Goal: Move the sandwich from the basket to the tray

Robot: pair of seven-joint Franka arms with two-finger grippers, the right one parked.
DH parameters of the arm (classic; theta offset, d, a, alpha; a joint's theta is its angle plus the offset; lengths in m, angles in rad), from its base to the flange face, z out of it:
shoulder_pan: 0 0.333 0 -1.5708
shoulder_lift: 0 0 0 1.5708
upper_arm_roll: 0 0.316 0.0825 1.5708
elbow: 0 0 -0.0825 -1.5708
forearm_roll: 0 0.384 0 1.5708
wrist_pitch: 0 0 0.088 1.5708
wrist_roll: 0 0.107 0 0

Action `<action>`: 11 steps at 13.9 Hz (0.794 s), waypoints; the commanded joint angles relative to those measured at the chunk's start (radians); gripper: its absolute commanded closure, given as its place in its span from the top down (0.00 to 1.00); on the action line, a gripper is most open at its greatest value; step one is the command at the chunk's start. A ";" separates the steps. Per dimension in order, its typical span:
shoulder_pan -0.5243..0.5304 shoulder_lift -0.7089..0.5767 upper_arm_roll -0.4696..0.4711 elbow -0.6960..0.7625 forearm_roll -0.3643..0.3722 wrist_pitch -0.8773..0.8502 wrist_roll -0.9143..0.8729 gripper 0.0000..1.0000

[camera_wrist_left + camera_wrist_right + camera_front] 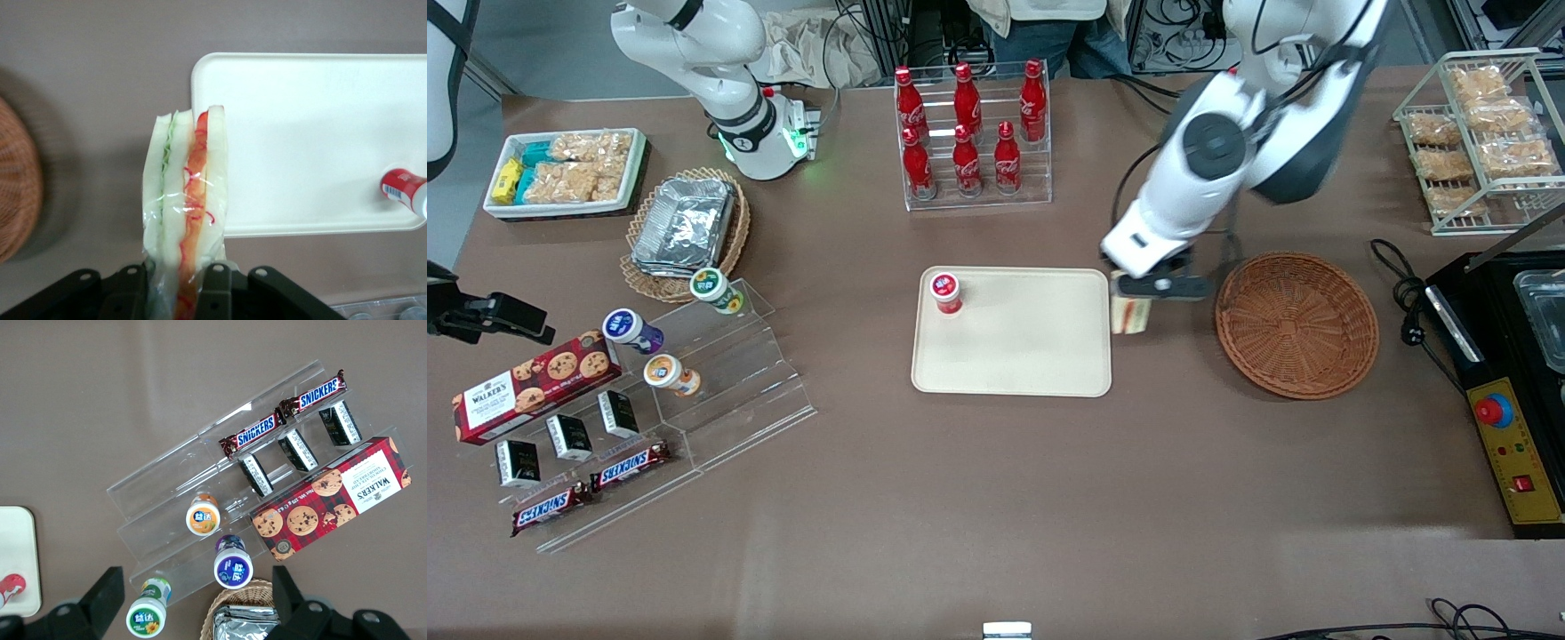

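Pincer point(1136, 311) gripping sandwich point(187, 200), at tray point(320, 133) edge

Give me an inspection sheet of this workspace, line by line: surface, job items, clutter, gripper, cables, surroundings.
Surface: brown table.
Job's things: sandwich held at the tray edge, between tray and basket; basket holds nothing.
Clutter: red-capped bottle stands on the tray; cola bottles in a clear rack; snack bars on a clear stand.
Gripper: gripper shut on the sandwich.
Cables: black cable beside the basket.
Surroundings: control box on the black appliance's front.
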 commanded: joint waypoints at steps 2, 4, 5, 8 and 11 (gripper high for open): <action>-0.047 0.106 0.003 -0.093 0.073 0.240 -0.045 0.00; -0.050 0.175 0.003 -0.093 0.127 0.279 -0.051 0.00; -0.080 0.215 0.004 -0.091 0.163 0.305 -0.057 0.00; -0.094 0.256 0.008 -0.096 0.203 0.347 -0.089 0.00; -0.097 0.299 0.008 -0.081 0.289 0.347 -0.155 0.76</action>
